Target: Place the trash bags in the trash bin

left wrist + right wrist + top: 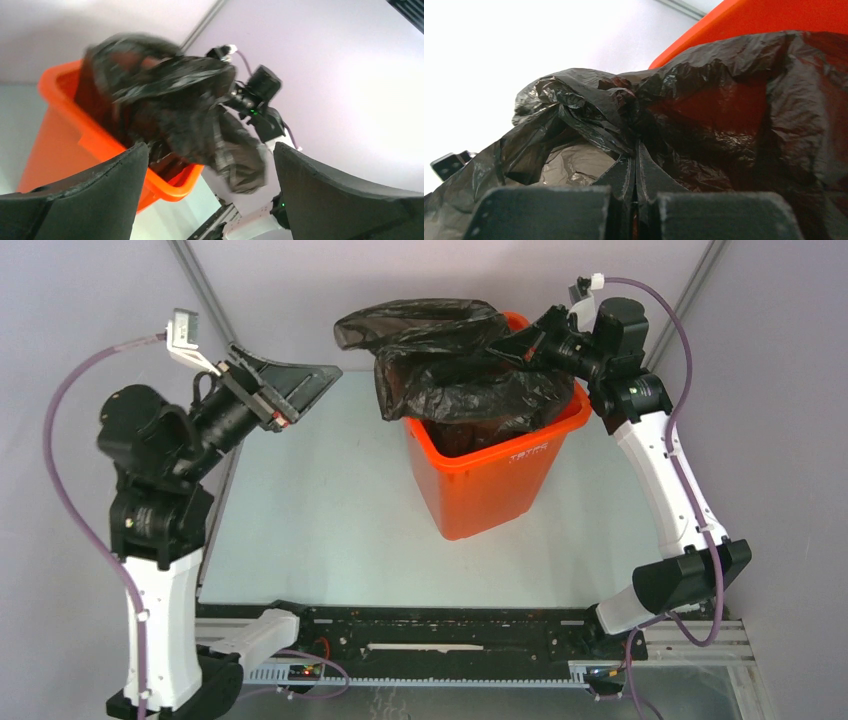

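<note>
Jaws on right gripper [635, 165] are clamping the bag [450, 370], arm reaching over the bin [490, 490]; left gripper [312, 392] is hovering raised, spread wide. Bag is draping sideways across bin's mouth.

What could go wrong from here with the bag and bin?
Most of the thin, glossy black plastic trash bag is bunched above the rim of the tall orange plastic trash bin and hangs over its side; released now, it might slide out.
The right gripper, shut on the film, may tear it or tip the bin if it pulls.
</note>
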`<control>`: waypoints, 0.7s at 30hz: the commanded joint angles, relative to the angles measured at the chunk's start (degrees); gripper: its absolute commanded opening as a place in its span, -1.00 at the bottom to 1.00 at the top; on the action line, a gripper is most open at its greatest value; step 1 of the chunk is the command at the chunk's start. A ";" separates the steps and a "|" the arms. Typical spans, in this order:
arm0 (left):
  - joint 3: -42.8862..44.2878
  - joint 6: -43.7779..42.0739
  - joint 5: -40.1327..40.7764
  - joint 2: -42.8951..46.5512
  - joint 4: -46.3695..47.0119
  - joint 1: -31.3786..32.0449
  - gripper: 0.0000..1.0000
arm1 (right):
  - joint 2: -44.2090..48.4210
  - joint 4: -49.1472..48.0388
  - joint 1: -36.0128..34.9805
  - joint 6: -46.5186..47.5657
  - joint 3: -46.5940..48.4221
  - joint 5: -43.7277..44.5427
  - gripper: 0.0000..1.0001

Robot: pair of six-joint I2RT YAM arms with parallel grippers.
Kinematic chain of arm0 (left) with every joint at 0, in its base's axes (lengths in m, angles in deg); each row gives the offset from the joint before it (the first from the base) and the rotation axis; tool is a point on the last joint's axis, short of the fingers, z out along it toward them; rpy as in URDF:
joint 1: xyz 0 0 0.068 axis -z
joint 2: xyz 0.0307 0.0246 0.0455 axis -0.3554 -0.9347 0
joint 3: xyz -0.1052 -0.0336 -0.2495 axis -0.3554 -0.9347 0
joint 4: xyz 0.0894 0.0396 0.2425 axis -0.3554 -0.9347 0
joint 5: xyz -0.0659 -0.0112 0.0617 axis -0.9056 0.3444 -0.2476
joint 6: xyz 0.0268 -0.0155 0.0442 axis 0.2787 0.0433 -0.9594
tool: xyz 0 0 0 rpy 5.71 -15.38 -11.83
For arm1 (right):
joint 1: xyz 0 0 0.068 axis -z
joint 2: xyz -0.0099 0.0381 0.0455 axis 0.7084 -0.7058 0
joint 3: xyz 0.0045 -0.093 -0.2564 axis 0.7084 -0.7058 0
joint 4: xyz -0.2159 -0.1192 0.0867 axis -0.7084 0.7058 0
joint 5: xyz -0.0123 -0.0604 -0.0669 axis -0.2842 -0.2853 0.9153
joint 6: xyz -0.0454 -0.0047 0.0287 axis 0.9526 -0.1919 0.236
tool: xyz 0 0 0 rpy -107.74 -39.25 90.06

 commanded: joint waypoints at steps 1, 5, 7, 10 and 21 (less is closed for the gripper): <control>7.37 -10.10 3.90 -3.75 -1.36 6.15 1.00 | 3.23 -1.27 -0.22 -0.50 1.25 -2.57 -1.00; 16.45 -16.60 6.54 -8.76 -8.05 9.94 1.00 | 4.24 -0.46 -0.20 -0.42 1.88 -2.06 -1.00; 20.77 -18.53 5.93 -11.57 -10.94 12.19 0.98 | 4.77 -0.50 -0.20 -0.61 1.57 -1.56 -1.00; 23.70 -22.98 8.71 -13.94 -14.47 18.05 0.96 | 5.15 -0.69 -0.19 -0.96 1.72 -1.24 -1.00; 27.39 -33.60 25.51 -19.94 -26.34 28.87 0.68 | 5.26 -0.06 -0.28 -1.21 3.89 -0.47 -1.00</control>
